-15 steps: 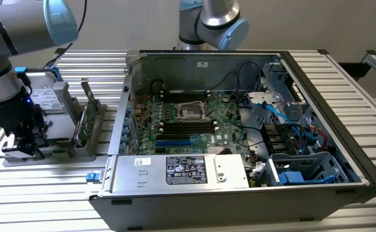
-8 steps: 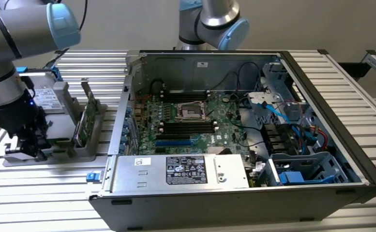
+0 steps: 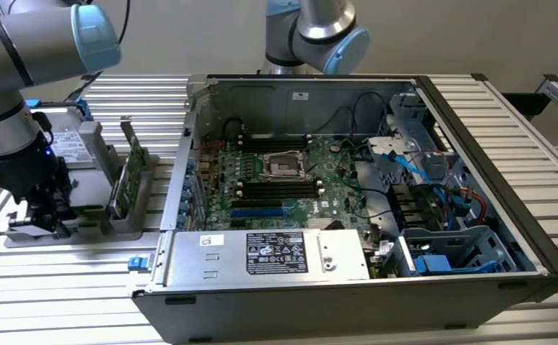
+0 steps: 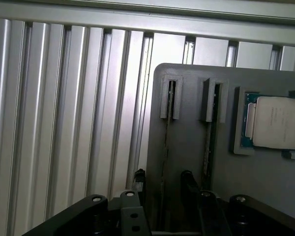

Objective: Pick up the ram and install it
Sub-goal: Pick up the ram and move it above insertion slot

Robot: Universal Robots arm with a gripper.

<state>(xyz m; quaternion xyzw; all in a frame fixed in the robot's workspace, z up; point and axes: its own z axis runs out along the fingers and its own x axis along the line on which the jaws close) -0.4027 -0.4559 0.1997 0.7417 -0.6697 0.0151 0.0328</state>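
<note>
The gripper point(image 3: 47, 215) is lowered onto the grey holder point(image 3: 95, 221) at the exterior view's left, beside the open computer case point(image 3: 494, 187); the holder is carried by the slatted aluminium worktop point(image 4: 64, 123). In the wrist view the fingers point(image 4: 187, 181) are spread, one on each side of the ram point(image 4: 166, 142), which is stood on edge in a slot of the holder; whether it is touched cannot be told. A second stick point(image 4: 209, 142) is stood in the neighbouring slot; a processor point(image 4: 278, 122) is seated just beside it. An expansion card point(image 3: 130, 180) is held upright between gripper and case.
</note>
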